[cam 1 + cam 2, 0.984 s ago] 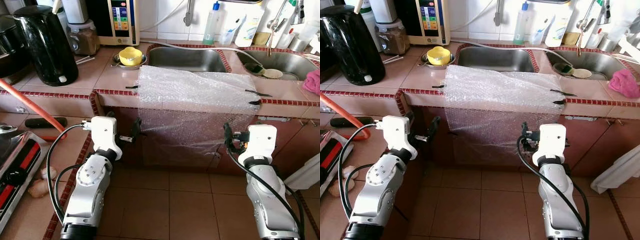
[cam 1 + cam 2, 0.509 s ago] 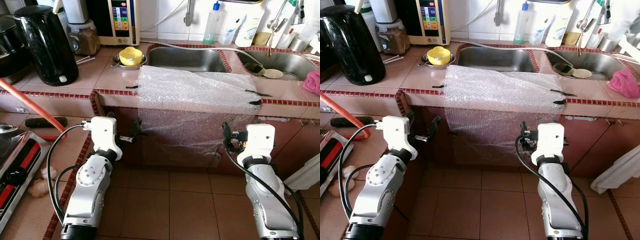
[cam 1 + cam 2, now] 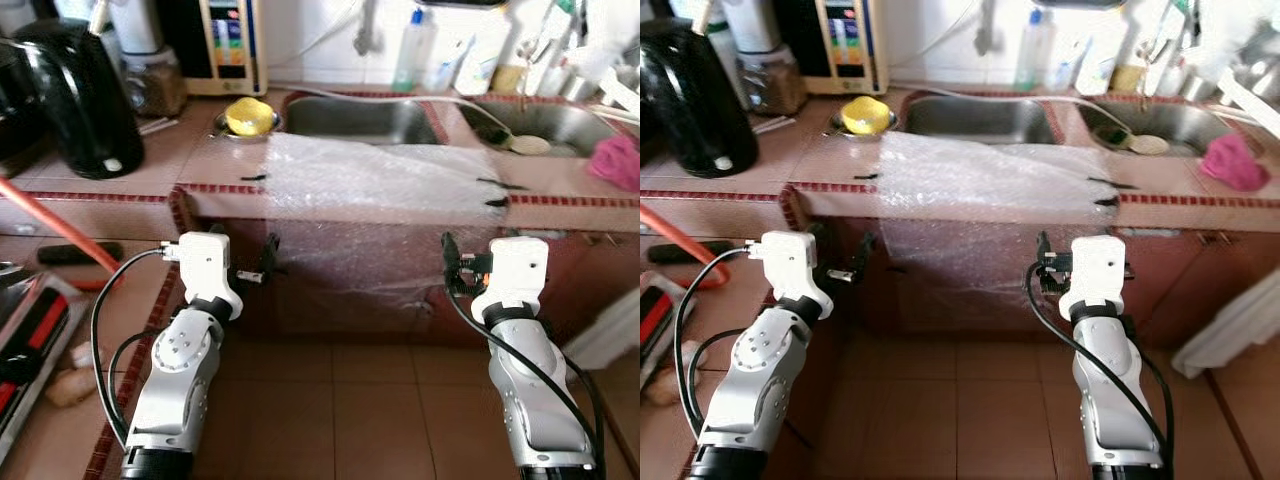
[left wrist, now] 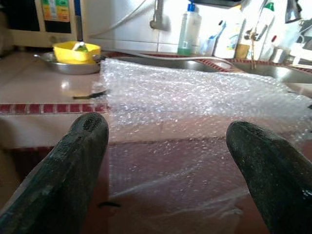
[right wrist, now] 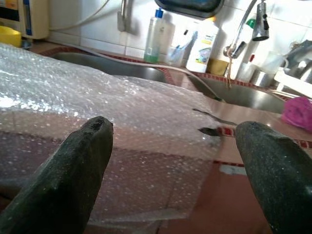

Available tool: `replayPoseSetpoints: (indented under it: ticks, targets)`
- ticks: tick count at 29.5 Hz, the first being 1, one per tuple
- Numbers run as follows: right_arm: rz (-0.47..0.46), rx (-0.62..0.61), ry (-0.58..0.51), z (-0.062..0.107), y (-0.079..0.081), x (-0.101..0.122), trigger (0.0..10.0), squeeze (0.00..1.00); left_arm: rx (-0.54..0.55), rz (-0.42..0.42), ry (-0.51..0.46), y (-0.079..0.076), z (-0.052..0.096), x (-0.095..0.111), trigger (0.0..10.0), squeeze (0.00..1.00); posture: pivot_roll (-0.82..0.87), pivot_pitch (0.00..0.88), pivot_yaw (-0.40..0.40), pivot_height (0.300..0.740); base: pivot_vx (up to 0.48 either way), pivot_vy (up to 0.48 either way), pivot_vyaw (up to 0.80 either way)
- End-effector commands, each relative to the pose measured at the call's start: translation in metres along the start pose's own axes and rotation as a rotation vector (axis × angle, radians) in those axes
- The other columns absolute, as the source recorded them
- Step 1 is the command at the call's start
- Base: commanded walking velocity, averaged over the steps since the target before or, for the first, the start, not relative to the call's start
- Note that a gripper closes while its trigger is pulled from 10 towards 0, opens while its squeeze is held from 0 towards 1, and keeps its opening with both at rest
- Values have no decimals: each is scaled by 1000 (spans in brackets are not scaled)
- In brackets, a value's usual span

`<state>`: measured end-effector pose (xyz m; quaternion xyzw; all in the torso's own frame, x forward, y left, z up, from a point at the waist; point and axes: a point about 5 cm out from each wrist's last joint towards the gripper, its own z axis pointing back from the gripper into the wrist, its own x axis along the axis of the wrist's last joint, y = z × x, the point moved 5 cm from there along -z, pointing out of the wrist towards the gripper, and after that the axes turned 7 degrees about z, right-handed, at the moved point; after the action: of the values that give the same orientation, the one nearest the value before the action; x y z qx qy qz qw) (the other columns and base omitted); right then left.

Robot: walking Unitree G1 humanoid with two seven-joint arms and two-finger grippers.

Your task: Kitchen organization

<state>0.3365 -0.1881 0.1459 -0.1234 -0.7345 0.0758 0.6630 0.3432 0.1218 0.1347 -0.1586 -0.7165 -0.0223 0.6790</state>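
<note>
No writing can be read on the bottles or the wall appliance; one sheet of bubble wrap (image 3: 385, 175) lies taped over the bench (image 3: 215, 160) edge and hangs down the cabinet front, before two sinks (image 3: 360, 115); one yellow bowl (image 3: 247, 115) sits on a metal dish, one black kettle (image 3: 85, 100) farther left, one pink cloth (image 3: 618, 160) at right; left gripper (image 4: 165, 146) and right gripper (image 5: 170, 146), both arms raised forward below the bench edge, point at the wrap with fingers spread apart, holding nothing.
</note>
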Motion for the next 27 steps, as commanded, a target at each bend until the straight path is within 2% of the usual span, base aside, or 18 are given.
replayPoseSetpoints:
  ticks: [1, 18, 21, 27]
  targets:
    - [4, -8, -7, 1, -2, 1, 10000, 0, 3, 0, 4, 1, -1, 1, 10000, 0, 7, 0, -4, 740, 0, -341, 0]
    - [-8, -7, -4, 3, -1, 0, 10000, 0, -1, -5, 11, 2, 1, 1, 10000, 0, 20, 0, -1, 740, 0, -352, 0]
    - [-13, -16, 17, 6, -1, -7, 10000, 0, 9, -18, 29, 6, 8, -3, 10000, 0, 29, 0, 4, 740, 0, 0, 0]
    - [-20, -11, 18, 7, 3, -7, 10000, 0, 13, -15, 29, 9, 8, -1, 10000, 0, 34, 0, 6, 740, 0, 0, 0]
